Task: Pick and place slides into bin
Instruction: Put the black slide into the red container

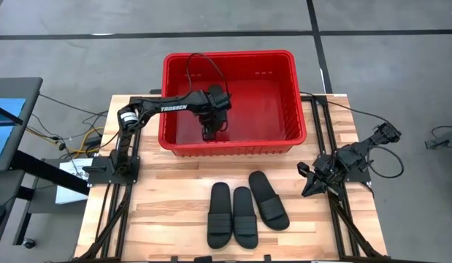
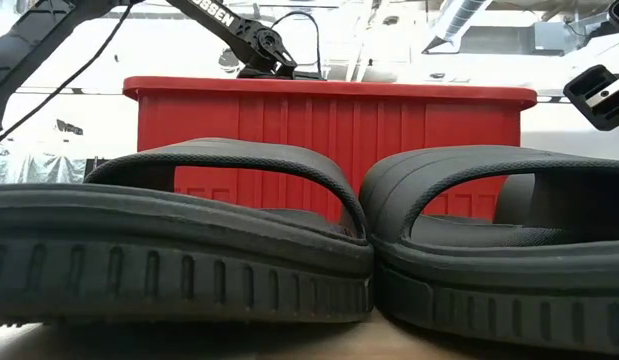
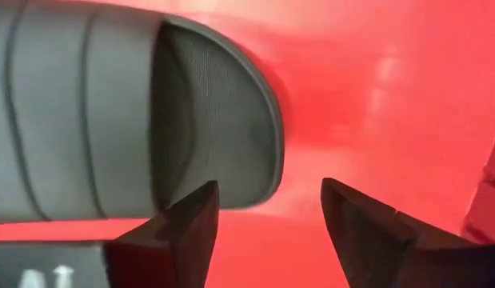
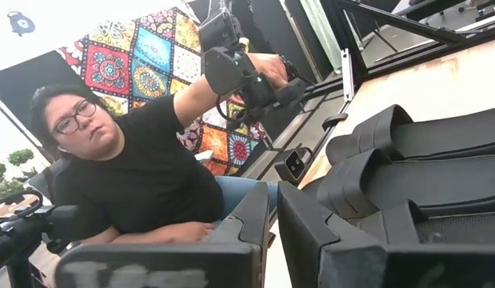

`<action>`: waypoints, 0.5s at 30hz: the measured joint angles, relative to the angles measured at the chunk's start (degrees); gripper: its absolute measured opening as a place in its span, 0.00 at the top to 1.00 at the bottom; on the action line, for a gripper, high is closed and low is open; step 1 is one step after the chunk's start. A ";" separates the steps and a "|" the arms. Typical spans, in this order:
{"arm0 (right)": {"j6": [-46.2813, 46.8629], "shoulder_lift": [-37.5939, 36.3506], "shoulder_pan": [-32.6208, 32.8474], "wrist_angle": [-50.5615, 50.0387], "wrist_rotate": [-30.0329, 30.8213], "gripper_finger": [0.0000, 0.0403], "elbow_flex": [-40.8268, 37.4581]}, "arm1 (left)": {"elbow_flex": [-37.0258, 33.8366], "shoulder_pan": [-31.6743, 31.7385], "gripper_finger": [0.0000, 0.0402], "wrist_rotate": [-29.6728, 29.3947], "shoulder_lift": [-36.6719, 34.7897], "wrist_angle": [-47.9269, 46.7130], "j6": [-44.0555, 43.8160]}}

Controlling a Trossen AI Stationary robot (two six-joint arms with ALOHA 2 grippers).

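While the left arm reaches over the bin's near-left rim, its pincer hangs low inside the red bin, close to the near wall. Left wrist view: pincer fingers stand apart w/ nothing between them; one black slide lies on the red floor just beyond the fingertips, strap ribs visible, not touching them as far as can be seen. From overhead that slide is hidden under the arm & wrist.

Three more slides sit on the wood table, near side of the bin: two side by side & touching, left one & middle one, lengthwise near-to-far; third just to their right, angled, heel end toward the far-left. Low view has two of them filling the foreground, soles pressed together, bin wall behind.

Right arm waits at the table's right edge, well apart from bin & slides; its pincer fingers nearly together, only a thin gap, holding nothing. A seated person in a black top shows past it, off the table.
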 joint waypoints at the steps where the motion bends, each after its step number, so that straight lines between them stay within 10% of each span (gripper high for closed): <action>1: 0.00 0.00 -0.02 0.00 -0.02 0.95 0.00 | 0.52 0.01 0.47 0.07 0.00 -1.13 0.01; 15: 0.00 0.00 -0.02 0.00 -0.02 0.95 0.00 | 21.52 0.02 0.47 -1.70 -0.07 -18.88 -2.33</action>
